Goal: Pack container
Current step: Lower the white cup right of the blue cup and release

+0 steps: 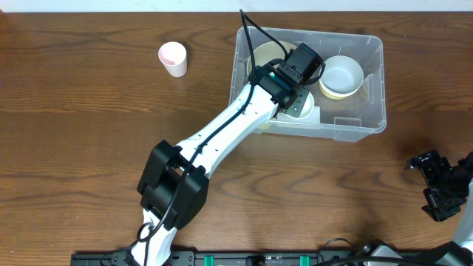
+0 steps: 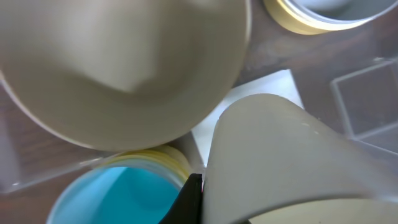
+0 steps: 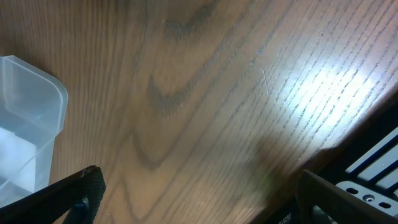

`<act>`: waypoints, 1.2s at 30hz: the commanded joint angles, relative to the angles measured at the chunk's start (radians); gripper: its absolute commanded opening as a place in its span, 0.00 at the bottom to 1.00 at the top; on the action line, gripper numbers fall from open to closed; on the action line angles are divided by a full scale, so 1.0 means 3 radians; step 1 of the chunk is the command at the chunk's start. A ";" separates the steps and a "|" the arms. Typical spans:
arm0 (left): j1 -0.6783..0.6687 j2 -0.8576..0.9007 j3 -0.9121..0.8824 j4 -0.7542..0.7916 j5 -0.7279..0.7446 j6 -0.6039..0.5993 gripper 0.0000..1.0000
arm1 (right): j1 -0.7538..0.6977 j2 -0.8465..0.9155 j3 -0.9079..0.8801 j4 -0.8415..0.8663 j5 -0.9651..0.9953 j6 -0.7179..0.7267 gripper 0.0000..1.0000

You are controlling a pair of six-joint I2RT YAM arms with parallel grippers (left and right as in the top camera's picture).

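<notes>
One pink cup (image 1: 172, 58) lies left of the container (image 1: 375, 103); your left claw (image 1: 297, 102), shut inside it, is nearer; right claw (image 1: 436, 186) gapes empty.

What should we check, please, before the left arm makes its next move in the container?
1. Is the left gripper inside the container? Ok.
2. Is the left gripper shut? Ok.
3. Does it grip the cream bowl beside its finger? Cannot tell.
4. Is the right gripper open and away from the container? Ok.
5. Is the pink cup packed? Not ok: it stands outside on the table.
</notes>
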 commanded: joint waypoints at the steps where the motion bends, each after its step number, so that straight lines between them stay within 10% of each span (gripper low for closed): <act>1: 0.0015 0.0046 -0.0008 -0.0051 -0.0266 0.0055 0.06 | -0.0028 -0.0039 0.0001 0.0006 -0.0022 0.0048 0.99; 36: 0.0027 0.0046 -0.0008 0.0170 -0.0078 0.0023 0.07 | -0.0028 -0.0039 0.0001 0.0017 -0.0022 0.0048 0.99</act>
